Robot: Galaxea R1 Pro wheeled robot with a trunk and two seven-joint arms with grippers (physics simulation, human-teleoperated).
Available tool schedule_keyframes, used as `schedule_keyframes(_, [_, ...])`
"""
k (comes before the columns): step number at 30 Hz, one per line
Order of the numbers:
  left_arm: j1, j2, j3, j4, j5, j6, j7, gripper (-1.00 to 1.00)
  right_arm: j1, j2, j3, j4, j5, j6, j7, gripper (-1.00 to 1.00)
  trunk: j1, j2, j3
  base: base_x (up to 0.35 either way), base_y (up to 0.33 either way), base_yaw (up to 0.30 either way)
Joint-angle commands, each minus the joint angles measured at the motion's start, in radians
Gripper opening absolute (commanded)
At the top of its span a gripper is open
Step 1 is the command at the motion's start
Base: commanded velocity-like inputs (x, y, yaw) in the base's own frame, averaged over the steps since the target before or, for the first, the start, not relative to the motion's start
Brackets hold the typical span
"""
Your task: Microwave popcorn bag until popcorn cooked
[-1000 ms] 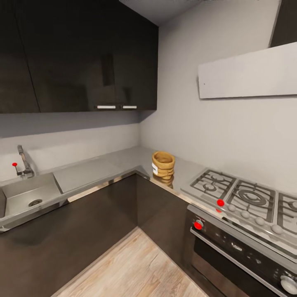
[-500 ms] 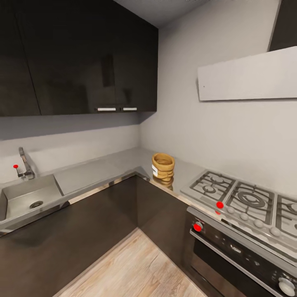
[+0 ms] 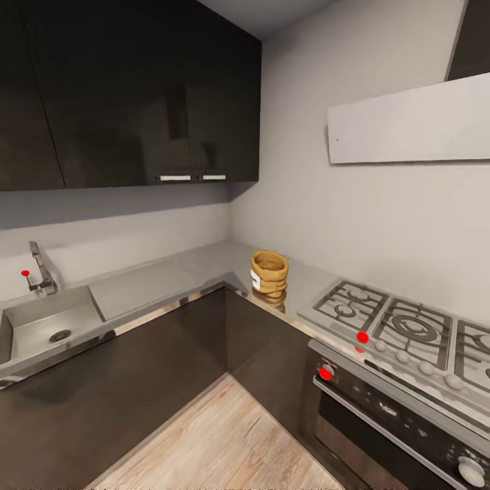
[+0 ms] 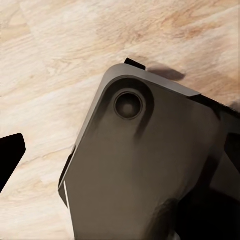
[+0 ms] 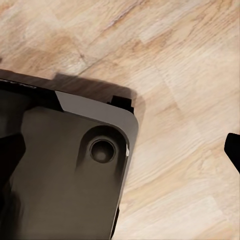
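The kitchen has dark cabinets (image 3: 136, 95) and a grey countertop (image 3: 170, 275) bending round a corner. The popcorn bag (image 3: 269, 272) stands upright on it, with the gas hob (image 3: 401, 327) at its 4 o'clock. Both wrist cameras look down at the wood floor (image 4: 60, 60) and the robot's dark base (image 4: 150, 170), and I cannot tell if either gripper is wide or closed.

the popcorn bag (image 3: 269, 273) is standing upright on the countertop (image 3: 170, 275) at the inner corner — the sink (image 3: 47, 327) is lying well left, the gas hob (image 3: 401, 323) just right.
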Motion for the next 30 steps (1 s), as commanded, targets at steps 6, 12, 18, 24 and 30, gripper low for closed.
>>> schedule_keyframes(6, [0.000,0.000,-0.006,-0.002,0.010,-0.002,0.004,1.00,-0.001,-0.002,-0.008,0.002,0.009,-0.002,0.002,1.00,0.000,-0.001,-0.011,0.000,0.000,0.000])
schedule_keyframes(12, [0.000,0.000,-0.006,-0.002,0.007,-0.003,0.003,1.00,-0.001,-0.001,-0.008,0.002,0.009,-0.002,-0.008,1.00,0.000,-0.001,-0.021,0.000,0.000,0.000])
schedule_keyframes(18, [0.000,-0.001,-0.007,-0.002,0.002,-0.008,0.003,1.00,-0.001,0.004,-0.007,0.002,0.009,-0.003,-0.040,1.00,0.000,-0.001,-0.030,0.000,0.000,0.000])
schedule_keyframes(24, [0.000,-0.001,-0.007,-0.002,0.001,-0.011,0.003,1.00,-0.001,0.002,-0.007,0.002,0.009,-0.002,-0.044,1.00,0.000,-0.001,-0.040,0.000,0.000,0.000])
schedule_keyframes(30, [0.000,-0.001,-0.007,-0.002,0.001,-0.011,0.003,1.00,-0.001,-0.002,-0.007,0.002,0.010,0.001,-0.044,1.00,0.000,-0.001,-0.050,0.000,0.000,0.000])
